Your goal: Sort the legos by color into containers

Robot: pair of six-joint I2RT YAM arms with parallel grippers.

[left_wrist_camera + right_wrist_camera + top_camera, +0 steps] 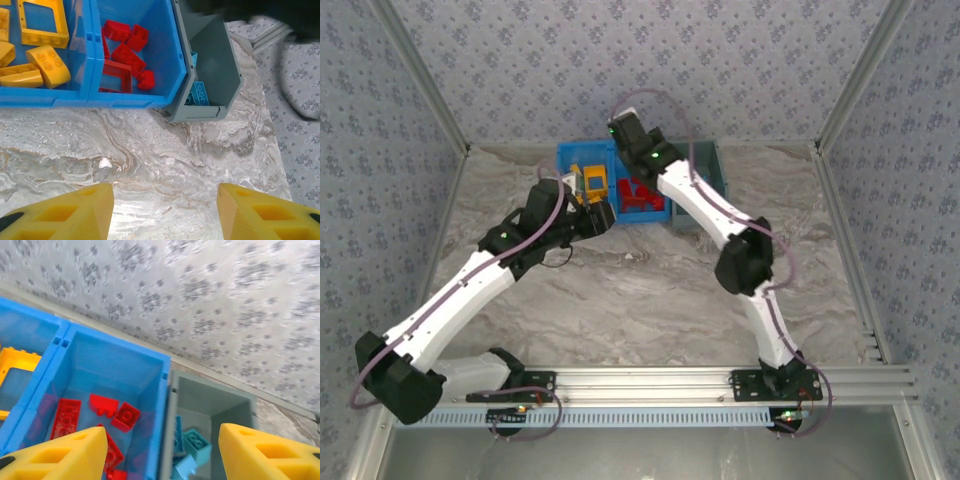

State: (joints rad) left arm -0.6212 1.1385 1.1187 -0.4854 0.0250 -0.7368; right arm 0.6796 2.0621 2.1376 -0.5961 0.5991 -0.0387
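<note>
The blue bin (100, 97) holds yellow legos (45, 62) in its left compartment and red legos (127, 55) in its right one. The grey bin (220, 60) stands against its right side, with light blue legos (198, 92) inside. My left gripper (165, 210) is open over bare table in front of the bins, nothing between its fingers. My right gripper (162, 450) hangs open and empty above the wall between the red legos (125, 417) and the grey bin (210, 400). Below it lie light blue legos (197, 440).
Both bins (563, 160) sit at the back of the marbled table, close to the patterned rear wall. A small white speck (105, 162) lies on the table ahead of my left gripper. The right arm (720, 215) reaches over the grey bin (715, 165).
</note>
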